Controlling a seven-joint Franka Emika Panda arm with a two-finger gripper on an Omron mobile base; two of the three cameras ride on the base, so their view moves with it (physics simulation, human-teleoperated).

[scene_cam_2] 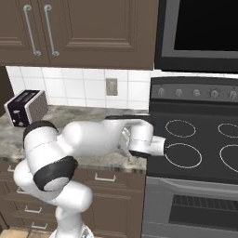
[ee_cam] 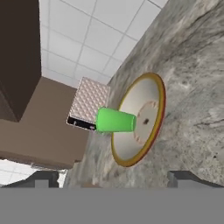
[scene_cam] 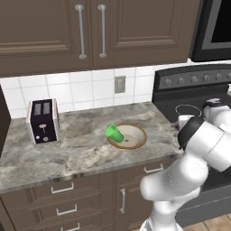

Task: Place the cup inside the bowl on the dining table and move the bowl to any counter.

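Toaster: one small boxy toaster [scene_cam: 43,121] with a dark front and silver patterned sides stands upright at the left of the grey veined marble surface [scene_cam: 76,153], near the white tile backsplash [scene_cam: 67,90]. Two slots show on top. No writing on it can be read.

Cup: one small bright green tapered plastic cup [scene_cam: 114,133] sits inside the bowl, on its left part, tilted with its wide mouth toward the upper left. In the hand view the cup [ee_cam: 115,120] lies across the bowl's rim line toward the toaster.

Bowl: one wide shallow round bowl [scene_cam: 135,137] with a tan-brown rim and cream speckled inside rests on the surface, about midway along it, well apart from the toaster and near the stove.

Wall outlet: one grey outlet plate [scene_cam: 120,84] sits on the backsplash above and behind the bowl.

Upper cabinets: two dark brown doors, each with one long silver handle [scene_cam: 80,31].

Drawers: dark brown drawer fronts [scene_cam: 63,198] with silver handles run under the surface.

Gripper: its two dark fingertips [ee_cam: 183,177] stand wide apart at the bottom of the hand view, open and holding nothing, back from the bowl without touching it.

Stove: one black cooktop [scene_cam_2: 195,139] at the right, with four ring outlines and a row of knobs; no markings are readable.
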